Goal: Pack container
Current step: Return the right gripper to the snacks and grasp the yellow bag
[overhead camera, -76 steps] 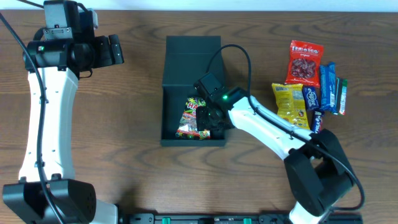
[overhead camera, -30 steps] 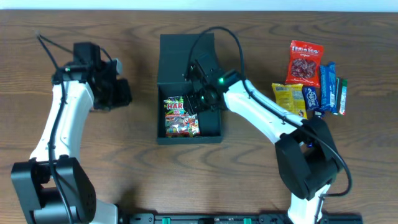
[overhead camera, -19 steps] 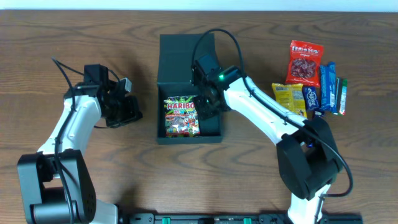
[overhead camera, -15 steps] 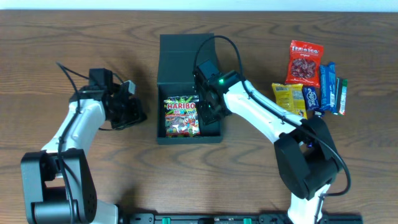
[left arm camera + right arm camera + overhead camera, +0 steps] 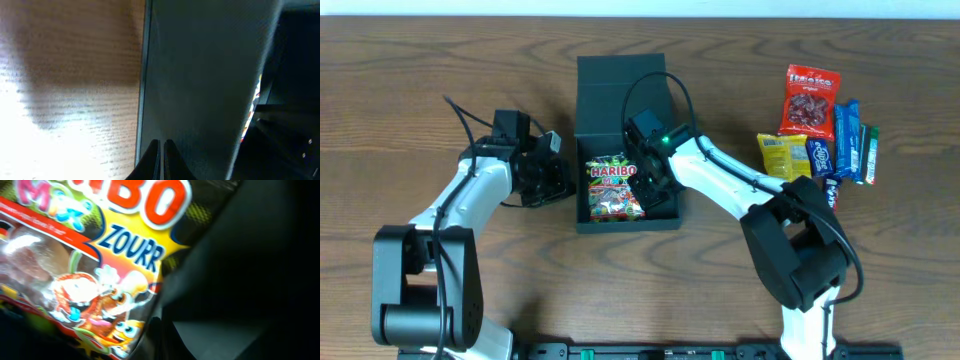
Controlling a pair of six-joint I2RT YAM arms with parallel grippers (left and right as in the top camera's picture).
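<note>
Against the left outer wall of the dark teal-green, matte, square cardboard container (image 5: 620,95), which stands open between the two arms, the left gripper (image 5: 161,146) rests with its jaws pressed together on nothing. The right gripper (image 5: 655,187) is inside the container, its jaws likewise pressed together, beside the colourful plastic Haribo candy bag (image 5: 612,188) on the container's floor. A sideways push from the left tips could likely slide the light container, and the right tips might snag the bag's film when lifting out.

Candy bag (image 5: 611,187) inside container (image 5: 628,227), snack packets (image 5: 815,125) well to its right
</note>
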